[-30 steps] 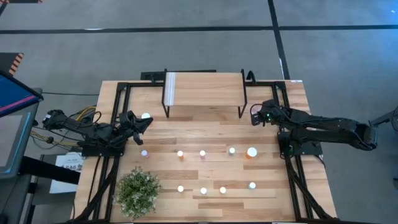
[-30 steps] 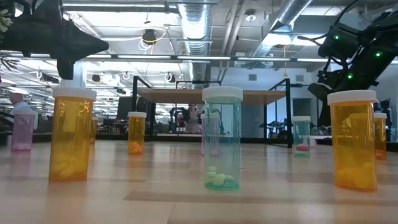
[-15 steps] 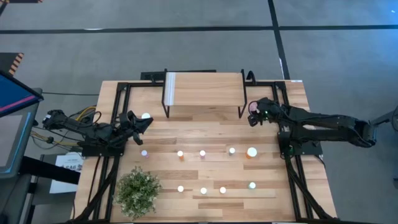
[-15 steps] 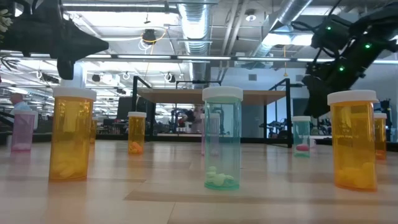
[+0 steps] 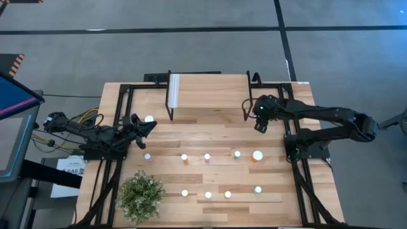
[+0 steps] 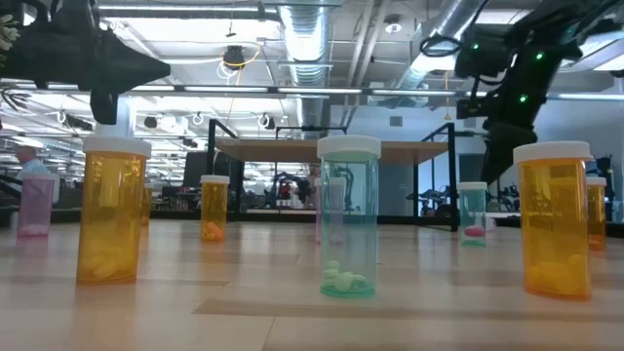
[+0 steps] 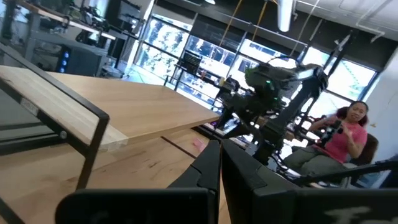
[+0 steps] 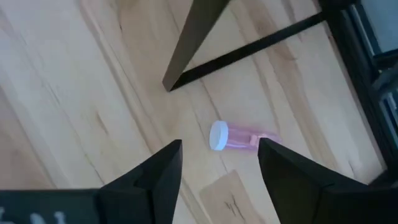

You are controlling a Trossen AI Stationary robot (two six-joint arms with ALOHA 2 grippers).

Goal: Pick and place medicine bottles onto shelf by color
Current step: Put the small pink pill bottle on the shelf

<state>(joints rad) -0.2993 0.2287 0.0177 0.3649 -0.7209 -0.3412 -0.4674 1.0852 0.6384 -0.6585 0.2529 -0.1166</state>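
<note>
A: What lay between the right gripper point(image 8: 217, 163) fingers?

B: A pink bottle point(image 8: 235, 137), on its side on the counter point(image 8: 74, 93), apart from the spread, empty fingers. It looked dropped, not placed.

A: Beyond them?

B: The shelf point(image 5: 210, 91) leg; no bottle was visible on top.

A: Change?

B: The right arm had swung toward the shelf and opened its fingers wider. The left gripper point(image 7: 219, 169) stayed clenched, empty.
</note>
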